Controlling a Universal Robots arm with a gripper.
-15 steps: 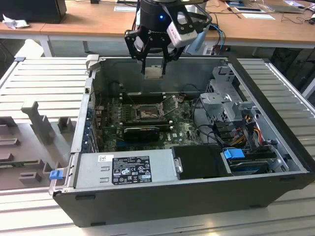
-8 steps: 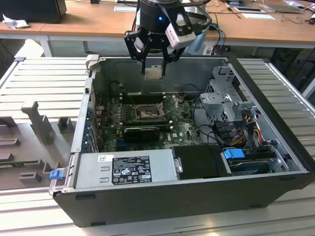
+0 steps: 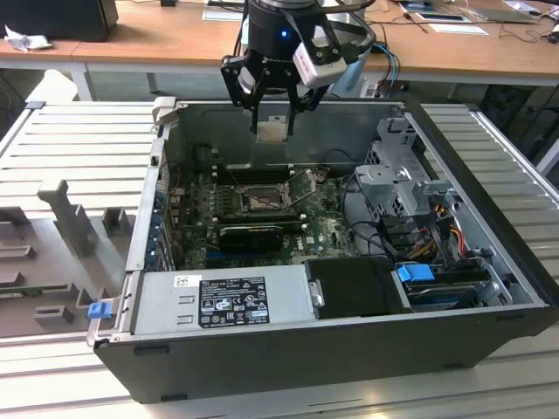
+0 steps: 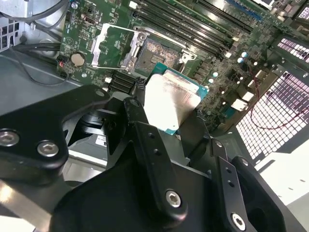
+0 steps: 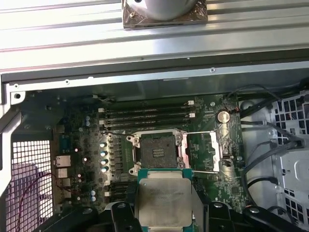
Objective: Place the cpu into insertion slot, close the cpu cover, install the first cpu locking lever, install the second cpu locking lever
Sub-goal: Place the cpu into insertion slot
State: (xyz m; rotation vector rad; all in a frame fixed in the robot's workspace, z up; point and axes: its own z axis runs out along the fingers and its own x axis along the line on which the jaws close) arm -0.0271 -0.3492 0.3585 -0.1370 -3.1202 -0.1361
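My gripper (image 3: pixel 273 120) hangs above the open computer case, shut on the cpu (image 3: pixel 273 129), a flat square chip with a silvery top. In both wrist views the cpu (image 4: pixel 171 104) (image 5: pixel 163 203) sits between the black fingers (image 4: pixel 140 121), well above the board. Below it lies the insertion slot (image 3: pixel 260 203) (image 5: pixel 157 153) (image 4: pixel 157 52), a square socket on the green board with its contact field bare. The cpu cover (image 5: pixel 200 152) (image 4: pixel 113 46), a silver frame plate, is swung open beside the socket.
Long black memory slots (image 5: pixel 145 116) run along one side of the socket, and a long black card (image 3: pixel 251 234) along the other. A grey power supply (image 3: pixel 223 297) fills the case front. A drive cage (image 3: pixel 402 183) with cables stands at the exterior view's right.
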